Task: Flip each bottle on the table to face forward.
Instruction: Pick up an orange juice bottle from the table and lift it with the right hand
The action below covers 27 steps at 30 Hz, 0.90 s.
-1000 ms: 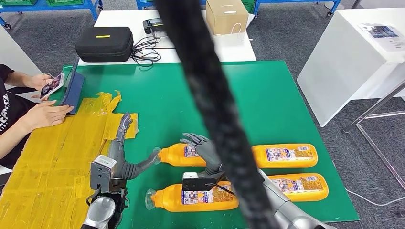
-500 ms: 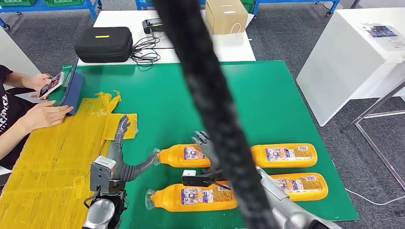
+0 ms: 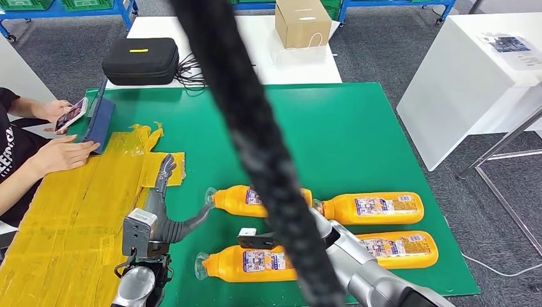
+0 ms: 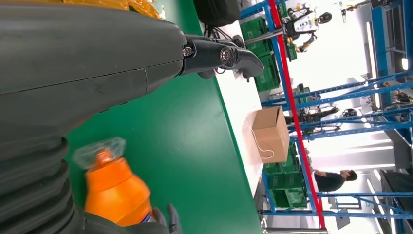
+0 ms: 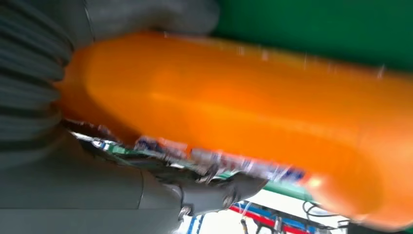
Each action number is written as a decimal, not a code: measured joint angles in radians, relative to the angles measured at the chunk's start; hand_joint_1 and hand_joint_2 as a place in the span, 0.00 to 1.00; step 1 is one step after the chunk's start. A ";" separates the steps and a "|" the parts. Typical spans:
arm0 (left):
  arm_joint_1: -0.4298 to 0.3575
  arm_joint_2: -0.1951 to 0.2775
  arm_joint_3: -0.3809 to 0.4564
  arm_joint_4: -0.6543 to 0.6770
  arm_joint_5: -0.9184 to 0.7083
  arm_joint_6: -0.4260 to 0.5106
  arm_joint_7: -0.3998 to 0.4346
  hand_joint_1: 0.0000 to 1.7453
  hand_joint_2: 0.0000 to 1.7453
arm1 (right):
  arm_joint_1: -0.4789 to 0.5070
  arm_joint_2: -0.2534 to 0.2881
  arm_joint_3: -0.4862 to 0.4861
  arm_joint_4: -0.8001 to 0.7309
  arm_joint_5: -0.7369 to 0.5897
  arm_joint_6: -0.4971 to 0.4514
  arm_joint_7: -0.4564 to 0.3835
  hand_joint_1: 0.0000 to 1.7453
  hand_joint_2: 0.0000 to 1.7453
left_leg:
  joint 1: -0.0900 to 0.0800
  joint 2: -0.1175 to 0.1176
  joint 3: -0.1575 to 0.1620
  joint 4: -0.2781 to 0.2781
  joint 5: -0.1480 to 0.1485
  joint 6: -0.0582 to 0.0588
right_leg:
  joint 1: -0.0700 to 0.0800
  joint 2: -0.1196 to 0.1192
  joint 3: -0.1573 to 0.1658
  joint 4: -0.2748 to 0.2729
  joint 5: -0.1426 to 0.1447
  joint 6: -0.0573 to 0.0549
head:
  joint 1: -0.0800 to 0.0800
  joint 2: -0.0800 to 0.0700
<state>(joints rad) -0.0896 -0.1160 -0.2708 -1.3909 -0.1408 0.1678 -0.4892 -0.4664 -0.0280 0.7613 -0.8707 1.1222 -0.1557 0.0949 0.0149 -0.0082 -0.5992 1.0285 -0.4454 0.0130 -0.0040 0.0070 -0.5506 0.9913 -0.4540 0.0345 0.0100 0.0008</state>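
My left hand (image 3: 161, 203) is held edge-on above the green table (image 3: 358, 128), fingers together and stretched toward 12 o'clock, the thumb reaching out toward 3 o'clock. It holds nothing; the thumb tip sits just beside the clear cap of the upper-left bottle (image 3: 240, 199), and I cannot tell whether it touches. In my left wrist view that bottle's cap and orange neck (image 4: 113, 187) lie close to my palm.

My right hand (image 5: 97, 161) is wrapped around the upper-left bottle: in the right wrist view the thumb lies along one side and the fingers (image 5: 224, 187) curl under the label side, the orange body filling the space between. In the head view a thick black cable (image 3: 249, 147) hides this hand.

4 bottles lie on their sides at 6 o'clock on the table, each long axis running 9 to 3 o'clock, caps toward 9. The lower-left bottle (image 3: 249, 263) shows its label upward. To the right sit the upper-right bottle (image 3: 374, 208) and the lower-right bottle (image 3: 399, 248), labels also up.

Compared with 1 second ago, my right fingers have gone from spread above the upper-left bottle to closed on it, and that bottle sits slightly further toward 12 o'clock. My left hand has stayed put.
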 joint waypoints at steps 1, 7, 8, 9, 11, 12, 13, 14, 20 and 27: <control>0.000 0.000 0.000 0.000 0.000 0.000 0.000 0.00 1.00 | 0.001 0.003 -0.001 0.003 -0.003 -0.011 -0.001 0.99 1.00 | 0.000 0.000 0.000 0.000 0.000 0.000 | 0.000 0.000 0.000 0.000 0.000 0.000 | 0.000 0.000; 0.010 -0.003 0.003 -0.003 -0.004 0.000 0.003 0.00 1.00 | 0.047 0.015 -0.040 -0.049 -0.041 -0.081 -0.020 1.00 1.00 | 0.000 -0.001 -0.001 0.000 0.000 0.000 | 0.000 0.000 0.000 0.000 0.000 0.000 | 0.000 0.000; 0.012 -0.004 0.004 -0.003 -0.005 0.000 0.003 0.00 1.00 | 0.054 0.016 -0.046 -0.060 -0.045 -0.084 -0.022 1.00 1.00 | 0.000 -0.001 -0.001 0.000 0.000 0.000 | 0.000 0.000 0.000 0.000 0.000 0.000 | 0.000 0.000; 0.013 -0.004 0.004 -0.003 -0.006 0.000 0.003 0.00 1.00 | 0.063 0.017 -0.053 -0.071 -0.049 -0.090 -0.026 1.00 1.00 | 0.000 -0.001 -0.001 0.000 0.000 0.000 | 0.000 0.000 -0.001 0.000 0.000 0.000 | 0.000 0.000; 0.016 -0.005 0.005 -0.004 -0.008 0.000 0.004 0.00 1.00 | 0.086 0.020 -0.073 -0.102 -0.065 -0.122 -0.040 1.00 1.00 | 0.000 -0.001 -0.002 0.000 0.000 0.000 | 0.000 0.000 -0.001 0.000 0.000 0.000 | 0.000 0.000; 0.018 -0.006 0.005 -0.004 -0.009 0.000 0.005 0.00 1.00 | 0.101 0.023 -0.085 -0.122 -0.075 -0.144 -0.049 1.00 1.00 | 0.000 -0.001 -0.003 0.000 0.000 0.000 | 0.000 -0.001 -0.002 0.000 0.000 0.000 | 0.000 0.000; 0.019 -0.006 0.005 -0.005 -0.010 0.000 0.005 0.00 1.00 | 0.116 0.027 -0.100 -0.145 -0.084 -0.165 -0.057 1.00 1.00 | 0.000 -0.001 -0.004 0.000 0.000 0.000 | 0.000 -0.001 -0.003 0.000 0.000 0.000 | 0.000 0.000; 0.020 -0.006 0.005 -0.006 -0.010 -0.001 0.006 0.00 1.00 | 0.131 0.030 -0.112 -0.167 -0.090 -0.179 -0.063 1.00 1.00 | 0.000 -0.001 -0.004 0.000 0.000 0.000 | 0.000 0.000 -0.003 0.000 0.000 0.000 | 0.000 0.000; 0.023 -0.008 0.005 -0.012 -0.011 -0.002 0.006 0.00 1.00 | 0.186 0.041 -0.165 -0.260 -0.134 -0.261 -0.116 1.00 1.00 | 0.000 -0.001 -0.005 0.000 0.000 0.000 | 0.000 -0.001 -0.005 0.000 0.000 0.000 | 0.000 0.000; 0.018 -0.008 -0.005 -0.012 0.059 -0.088 0.014 0.00 1.00 | 0.285 0.086 -0.271 -0.428 -0.360 -0.476 -0.322 1.00 1.00 | 0.000 -0.001 -0.006 0.000 0.000 0.000 | 0.000 -0.001 -0.005 0.000 0.000 0.000 | 0.000 0.000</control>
<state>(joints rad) -0.0719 -0.1240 -0.2759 -1.4027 -0.0822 0.0794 -0.4753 -0.1817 0.0583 0.4899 -1.2991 0.7624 -0.6319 -0.2270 0.0147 -0.0096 -0.6055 1.0285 -0.4454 0.0129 -0.0042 0.0063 -0.5561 0.9915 -0.4542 0.0346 0.0099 0.0008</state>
